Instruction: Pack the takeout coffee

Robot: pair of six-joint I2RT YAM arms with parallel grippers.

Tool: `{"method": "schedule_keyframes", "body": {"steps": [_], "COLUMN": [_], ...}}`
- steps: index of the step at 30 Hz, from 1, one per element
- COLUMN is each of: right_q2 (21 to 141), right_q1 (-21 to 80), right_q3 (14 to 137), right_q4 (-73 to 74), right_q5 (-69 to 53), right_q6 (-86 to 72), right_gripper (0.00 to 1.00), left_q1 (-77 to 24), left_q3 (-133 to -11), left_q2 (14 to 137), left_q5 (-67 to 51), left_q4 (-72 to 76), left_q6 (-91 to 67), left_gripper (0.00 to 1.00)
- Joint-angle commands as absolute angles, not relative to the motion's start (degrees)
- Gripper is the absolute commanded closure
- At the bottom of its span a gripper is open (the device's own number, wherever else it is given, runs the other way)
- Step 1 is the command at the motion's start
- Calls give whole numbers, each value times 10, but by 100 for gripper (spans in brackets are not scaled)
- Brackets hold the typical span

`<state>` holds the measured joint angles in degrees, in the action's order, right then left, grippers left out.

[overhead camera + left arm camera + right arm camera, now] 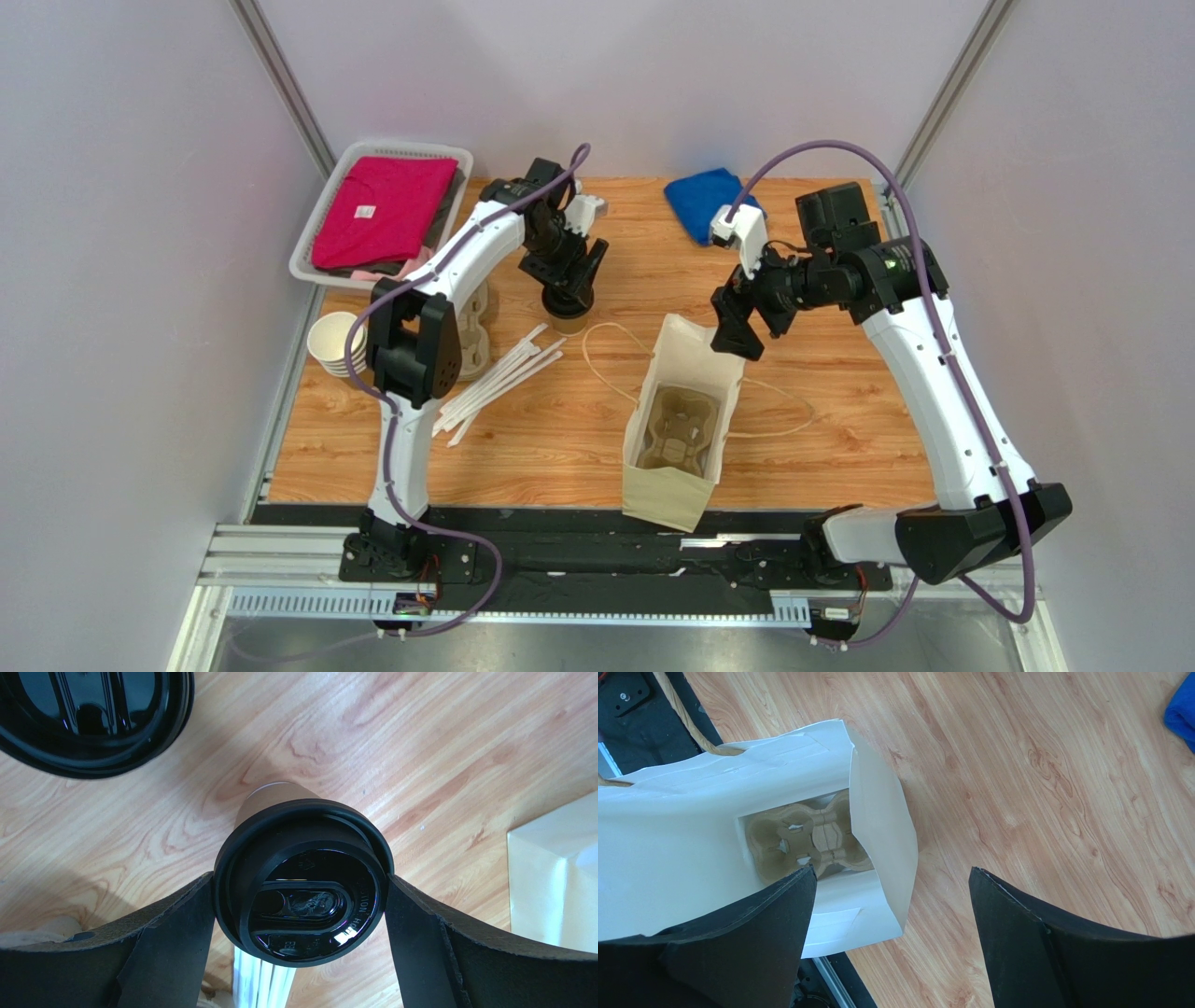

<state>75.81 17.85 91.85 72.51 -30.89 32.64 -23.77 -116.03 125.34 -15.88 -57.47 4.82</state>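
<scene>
On the wooden table (561,434), the biggest thing that matters is the open paper bag (671,490), standing mouth-up near the middle with a moulded cup carrier (679,427) in its bottom. From the takeout coffee (302,882) the bag lies toward the robot's right and nearer the bases, and that offset is what the coming move turns on. The right gripper (737,325) hangs at the bag's far rim with its jaws wide apart and holding nothing. In the right wrist view one finger is over the bag's mouth and the other over bare wood. The left gripper (565,273) is at the far side of the table and closed on the coffee, its two fingers pressing the black lid's rim from either side. The cup's long axis is upright, lid on top and the tan wall showing below it. Whether its base is on the wood or just off it cannot be told. Another black lid (91,714) shows close beside it, apart from it. The left arm has the cup, so the carry is its job: I judge it must lift, cross rightward and lower straight down into a carrier pocket
</scene>
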Motion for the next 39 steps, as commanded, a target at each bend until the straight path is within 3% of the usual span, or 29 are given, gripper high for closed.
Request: {"method": "schedule_keyframes", "body": {"steps": [1, 5, 12, 19, 25, 34, 39], "right_q2": [766, 777, 792, 808, 816, 788, 785], "right_q1": [171, 163, 163, 163, 163, 173, 175], "right_q3": [959, 980, 992, 987, 974, 914, 904], "right_q4": [704, 709, 717, 720, 722, 693, 672], "right_q5": [-308, -310, -323, -346, -367, -380, -378], "right_q6": [313, 305, 304, 308, 294, 259, 235], "right_gripper": [15, 14, 15, 18, 29, 41, 63], "left_q1": [-230, -228, -228, -261, -361, -517, -573], "left_q3": [-1186, -1222, -1382, -1403, -1412, -1387, -1368], "left_q2": [1181, 1137, 1064, 979, 942, 963, 1004], "left_q5": [-176, -203, -325, -408, -417, -368, -288], "left_q4": [-605, -632, -697, -726, -817, -821, -820], "left_q6": [76, 93, 89, 113, 185, 203, 244], "left_gripper": [56, 64, 65, 65, 66, 67, 68]}}
